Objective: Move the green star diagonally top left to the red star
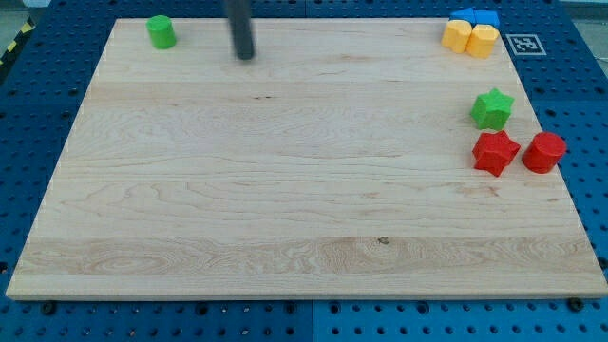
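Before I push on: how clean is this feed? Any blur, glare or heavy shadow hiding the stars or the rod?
Camera view: lighting is even and soft, no glare on the board; the green star and red star are sharp, with only faint shadows under them; my tip looks slightly soft-edged, far to the view's left of both stars; the board's edges show mild perspective taper towards the view's top.

You see a wooden board [285,190] on a blue table [38,85]. On the board lie a green star [492,108], a red star [495,152], a red round block [543,152], a green round block [161,31], two yellow blocks [470,38] and blue blocks [476,17].
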You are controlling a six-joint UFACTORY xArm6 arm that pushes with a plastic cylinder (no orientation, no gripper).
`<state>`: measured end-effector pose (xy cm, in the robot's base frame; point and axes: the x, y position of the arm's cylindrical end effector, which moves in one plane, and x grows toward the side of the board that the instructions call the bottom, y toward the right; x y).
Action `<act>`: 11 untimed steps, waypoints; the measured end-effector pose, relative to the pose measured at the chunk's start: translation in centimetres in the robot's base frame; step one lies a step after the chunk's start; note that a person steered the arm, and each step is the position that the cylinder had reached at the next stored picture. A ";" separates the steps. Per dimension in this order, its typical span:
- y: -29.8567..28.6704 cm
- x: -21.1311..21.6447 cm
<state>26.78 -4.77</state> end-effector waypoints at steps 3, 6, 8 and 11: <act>29.1 7.8; 34.8 13.8; 17.0 13.7; 21.2 9.9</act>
<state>36.69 16.39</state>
